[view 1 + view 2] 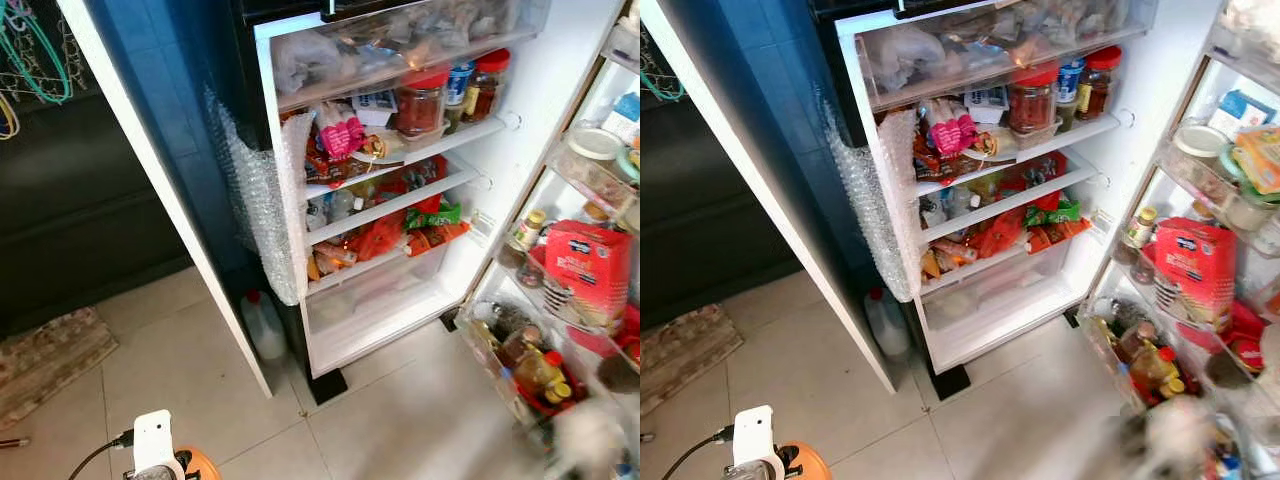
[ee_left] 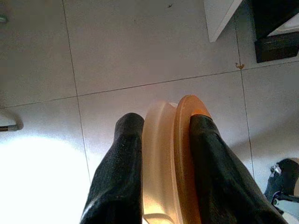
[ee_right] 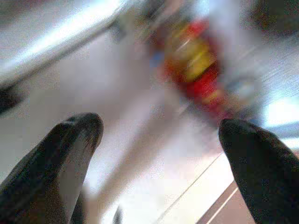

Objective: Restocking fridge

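Observation:
The fridge (image 1: 540, 130) stands open before me, its shelves crowded with jars, packets and bottles. In the left wrist view my left gripper (image 2: 163, 121) is shut on a round, pale, translucent container with an orange lid (image 2: 161, 158), held on edge over the tiled floor. That orange container (image 1: 200, 465) also peeks in at the bottom left of the left eye view, beside the white wrist box. My right gripper (image 3: 159, 130) is open, fingers wide apart with nothing between them, and blurred by motion. It hangs low near the fridge door's bottom shelf (image 1: 500, 365).
The open fridge door at right carries bottles, jars and a red packet (image 1: 585, 265). A plastic jug (image 1: 262, 325) sits on the floor left of the fridge, under bubble wrap (image 1: 260, 200). A white panel (image 1: 170, 200) slants down there. A rug (image 1: 45, 360) lies far left.

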